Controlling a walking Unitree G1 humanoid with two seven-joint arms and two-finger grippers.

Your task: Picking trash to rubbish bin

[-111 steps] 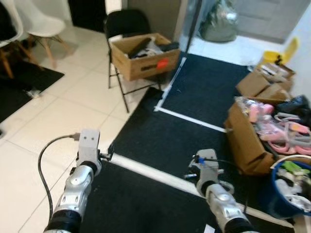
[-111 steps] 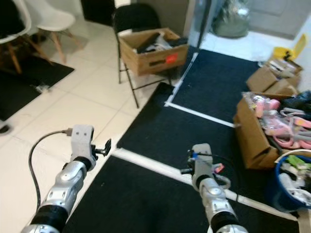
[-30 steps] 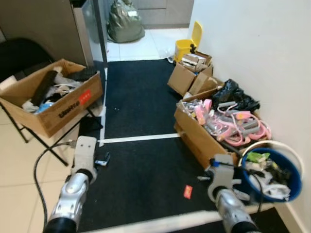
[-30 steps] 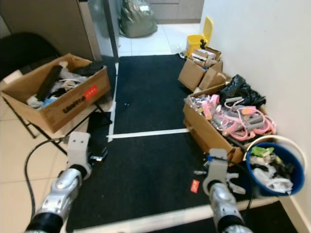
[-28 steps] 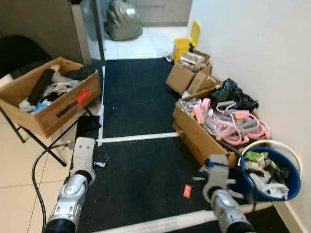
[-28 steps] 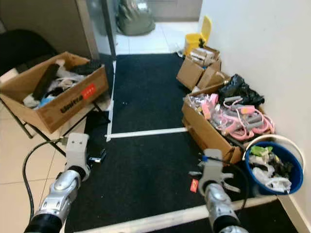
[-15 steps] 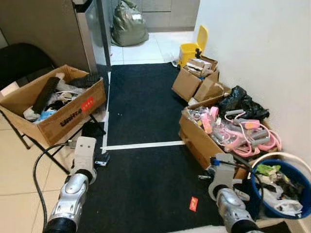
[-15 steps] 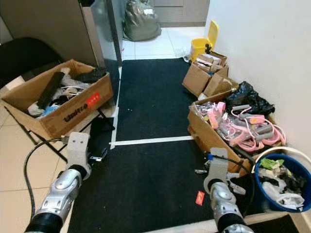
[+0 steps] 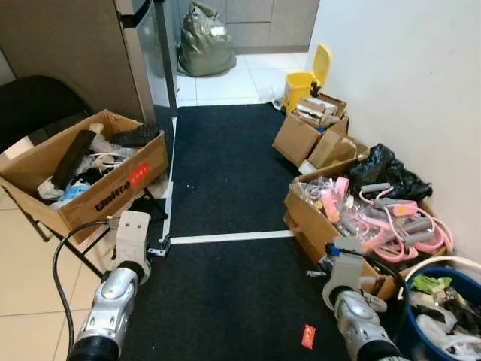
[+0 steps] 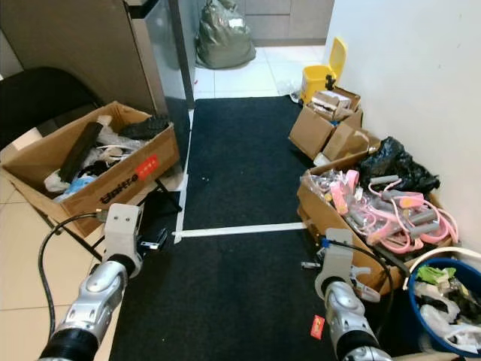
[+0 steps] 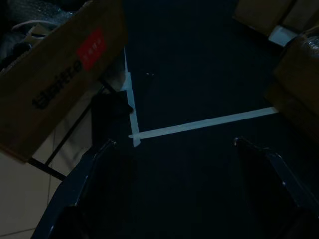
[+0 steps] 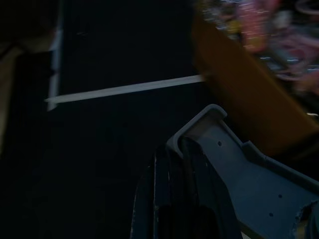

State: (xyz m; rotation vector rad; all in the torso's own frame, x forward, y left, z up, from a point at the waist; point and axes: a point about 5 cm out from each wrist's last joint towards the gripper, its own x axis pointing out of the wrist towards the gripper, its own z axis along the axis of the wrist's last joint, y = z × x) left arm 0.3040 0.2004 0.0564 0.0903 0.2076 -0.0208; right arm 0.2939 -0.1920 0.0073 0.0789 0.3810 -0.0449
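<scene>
A black floor mat (image 9: 225, 173), crossed by a white tape line (image 9: 229, 237), covers the floor beside pale beige tiles (image 9: 22, 301). On the mat, right of the line, sits an open cardboard box of pink and grey items (image 9: 331, 218). Nearer than the line lie a small red scrap (image 9: 307, 336) and a blue plastic bucket of rubbish (image 9: 443, 316). Beyond it sit smaller cardboard boxes (image 9: 308, 139).

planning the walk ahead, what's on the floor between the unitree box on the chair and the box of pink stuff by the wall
In the eye views, only black mat crossed by a white tape line lies between the Unitree box and the box of pink items; that stretch is otherwise bare.
</scene>
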